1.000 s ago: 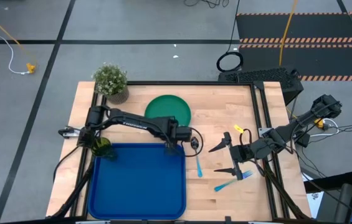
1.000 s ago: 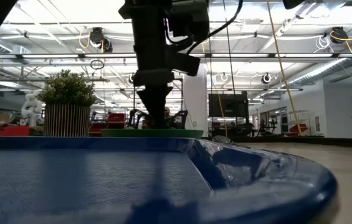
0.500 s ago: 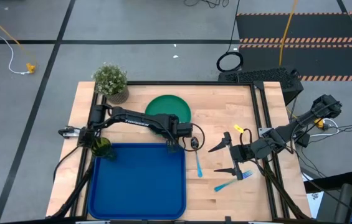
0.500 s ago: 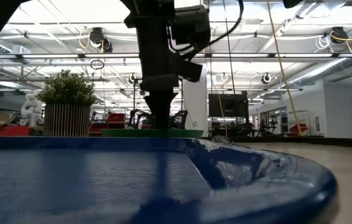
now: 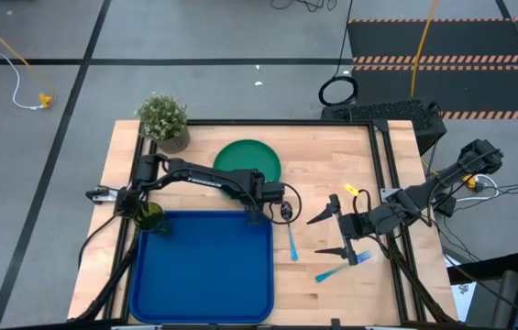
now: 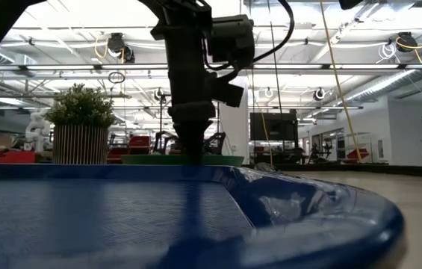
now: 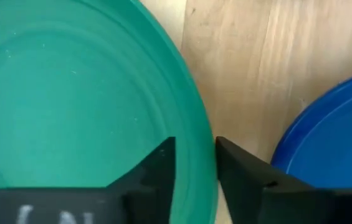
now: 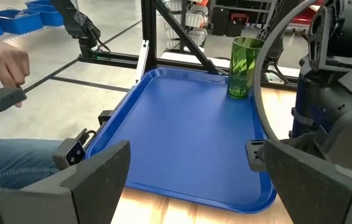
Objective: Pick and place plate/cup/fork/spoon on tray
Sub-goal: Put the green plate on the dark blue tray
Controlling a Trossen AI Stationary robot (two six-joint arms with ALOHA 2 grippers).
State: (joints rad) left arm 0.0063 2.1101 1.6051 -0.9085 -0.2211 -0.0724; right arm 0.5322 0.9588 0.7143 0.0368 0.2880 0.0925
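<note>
The green plate (image 5: 245, 158) lies flat on the table just beyond the blue tray (image 5: 203, 270). My left gripper (image 5: 257, 211) points down at the plate's near-right rim and is shut on it (image 7: 195, 165). The olive-green cup (image 5: 151, 217) stands upright in the tray's far-left corner. A slim light-blue spoon (image 5: 292, 243) and the light-blue fork (image 5: 334, 271) lie on the wood to the right of the tray. My right gripper (image 5: 316, 236) is open and empty, level above the table beside the fork. My left gripper pinches the plate's rim (image 7: 199, 140) on the side nearest the tray, one finger (image 7: 160, 168) over the plate's upper face and the other (image 7: 241, 171) outside the edge. The fingers come from above, pointing down. The plate lies flat on the table.
A potted plant (image 5: 162, 119) stands at the table's far-left corner. The tray's far rim (image 7: 325, 143) is close beside my left fingers. A person's hand (image 8: 1, 62) and leg (image 8: 14, 168) show beyond the table's left side in the right wrist view.
My left gripper has shifted a little toward the table's right edge along the plate's near rim and come down slightly. The plate has kept its place.
</note>
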